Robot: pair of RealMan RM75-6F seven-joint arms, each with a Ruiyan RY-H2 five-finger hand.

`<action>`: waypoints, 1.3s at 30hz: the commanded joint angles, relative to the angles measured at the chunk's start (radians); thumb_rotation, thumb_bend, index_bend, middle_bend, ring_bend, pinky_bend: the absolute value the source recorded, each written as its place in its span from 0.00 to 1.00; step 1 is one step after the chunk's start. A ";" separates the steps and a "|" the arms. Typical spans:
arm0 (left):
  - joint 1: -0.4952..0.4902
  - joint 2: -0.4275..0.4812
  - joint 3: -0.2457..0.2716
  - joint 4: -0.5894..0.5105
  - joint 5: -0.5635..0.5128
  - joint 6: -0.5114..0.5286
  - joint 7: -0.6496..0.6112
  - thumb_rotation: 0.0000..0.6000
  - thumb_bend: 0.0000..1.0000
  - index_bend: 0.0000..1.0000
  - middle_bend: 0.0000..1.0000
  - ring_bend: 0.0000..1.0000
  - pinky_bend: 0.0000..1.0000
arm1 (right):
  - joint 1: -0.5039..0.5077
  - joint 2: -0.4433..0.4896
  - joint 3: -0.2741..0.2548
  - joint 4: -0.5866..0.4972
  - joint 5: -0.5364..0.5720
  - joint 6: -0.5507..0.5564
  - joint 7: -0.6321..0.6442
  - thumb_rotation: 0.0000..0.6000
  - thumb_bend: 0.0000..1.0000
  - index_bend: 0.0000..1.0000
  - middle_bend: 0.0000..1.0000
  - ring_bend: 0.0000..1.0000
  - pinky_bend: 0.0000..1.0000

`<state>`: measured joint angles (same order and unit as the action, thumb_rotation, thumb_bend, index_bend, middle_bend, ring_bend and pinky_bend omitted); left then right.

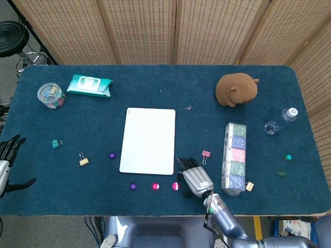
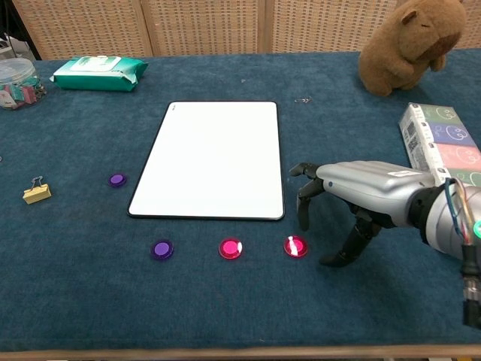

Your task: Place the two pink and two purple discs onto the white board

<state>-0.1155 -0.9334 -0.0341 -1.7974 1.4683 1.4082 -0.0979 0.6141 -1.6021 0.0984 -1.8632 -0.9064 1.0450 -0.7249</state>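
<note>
The white board [image 1: 148, 140] [image 2: 213, 157] lies flat at the table's middle. Two pink discs [image 2: 295, 246] [image 2: 230, 248] sit in a row just in front of it, also in the head view as the pink discs [image 1: 175, 186] [image 1: 155, 186]. One purple disc [image 2: 161, 250] [image 1: 133, 186] ends that row on the left; another purple disc [image 2: 116, 180] [image 1: 111, 155] lies left of the board. My right hand [image 2: 353, 192] [image 1: 194, 178] hovers with fingers spread, just right of the nearest pink disc, holding nothing. My left hand [image 1: 6, 157] hovers open at the table's left edge.
A pink binder clip [image 1: 206, 154] and a long box of coloured packs [image 1: 235, 157] [image 2: 443, 147] lie right of my right hand. A brown plush [image 1: 237, 89], wipes pack [image 1: 89, 85], clip jar [image 1: 51, 95], and a yellow clip [image 2: 36, 192] are spread around.
</note>
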 commanded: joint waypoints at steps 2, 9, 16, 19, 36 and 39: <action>0.001 0.002 -0.001 0.000 -0.002 0.003 -0.005 1.00 0.00 0.00 0.00 0.00 0.00 | 0.014 -0.013 0.006 0.001 0.020 0.007 0.000 1.00 0.25 0.43 0.00 0.00 0.00; 0.000 0.006 0.000 0.001 0.001 -0.001 -0.014 1.00 0.00 0.00 0.00 0.00 0.00 | 0.042 -0.040 0.010 0.003 0.062 0.022 -0.019 1.00 0.25 0.42 0.00 0.00 0.00; 0.002 0.010 -0.001 0.004 0.001 0.003 -0.030 1.00 0.00 0.00 0.00 0.00 0.00 | 0.071 -0.066 0.011 0.017 0.111 0.040 -0.040 1.00 0.25 0.43 0.00 0.00 0.00; 0.001 0.011 -0.002 0.005 0.000 0.002 -0.032 1.00 0.00 0.00 0.00 0.00 0.00 | 0.081 -0.070 0.011 0.020 0.126 0.046 -0.047 1.00 0.25 0.43 0.00 0.00 0.00; -0.002 0.014 -0.005 0.006 -0.009 -0.006 -0.038 1.00 0.00 0.00 0.00 0.00 0.00 | 0.124 -0.083 0.002 0.039 0.190 0.059 -0.051 1.00 0.32 0.51 0.00 0.00 0.00; -0.001 0.015 -0.006 0.006 -0.011 -0.005 -0.040 1.00 0.00 0.00 0.00 0.00 0.00 | 0.127 -0.082 -0.001 0.041 0.196 0.064 -0.049 1.00 0.35 0.54 0.00 0.00 0.00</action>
<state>-0.1170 -0.9187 -0.0401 -1.7909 1.4576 1.4028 -0.1384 0.7406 -1.6847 0.0977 -1.8219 -0.7109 1.1091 -0.7742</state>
